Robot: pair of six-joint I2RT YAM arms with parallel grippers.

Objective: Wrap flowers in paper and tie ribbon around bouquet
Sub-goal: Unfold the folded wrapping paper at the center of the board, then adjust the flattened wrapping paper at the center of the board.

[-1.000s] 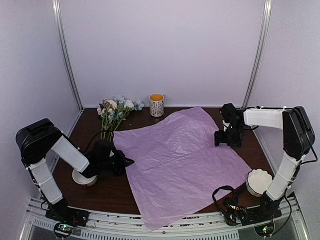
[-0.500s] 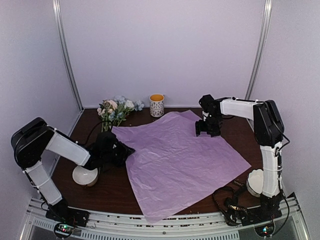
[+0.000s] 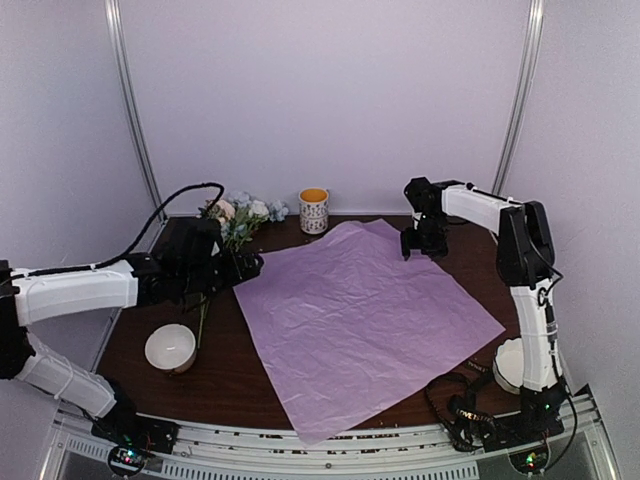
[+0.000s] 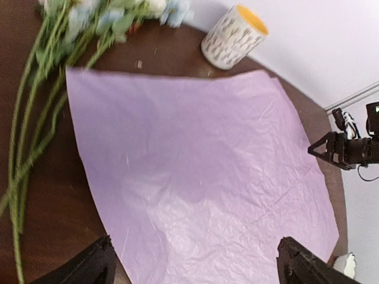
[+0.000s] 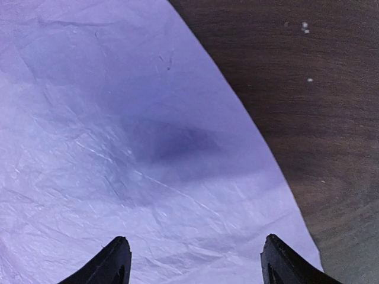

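The paper is lying spread flat, lilac side up, on the table, with the flowers lying just beside its far left corner. The left hand is hovering there, fingers wide apart; the right hand is hanging over the paper's far right edge, fingers apart, holding nothing

The left wrist view blurs the flowers, their blooms cut off at the top edge

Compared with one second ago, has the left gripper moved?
Yes. The left gripper has moved away from the white bowl, toward the table's far edge, and is now beside the flowers.
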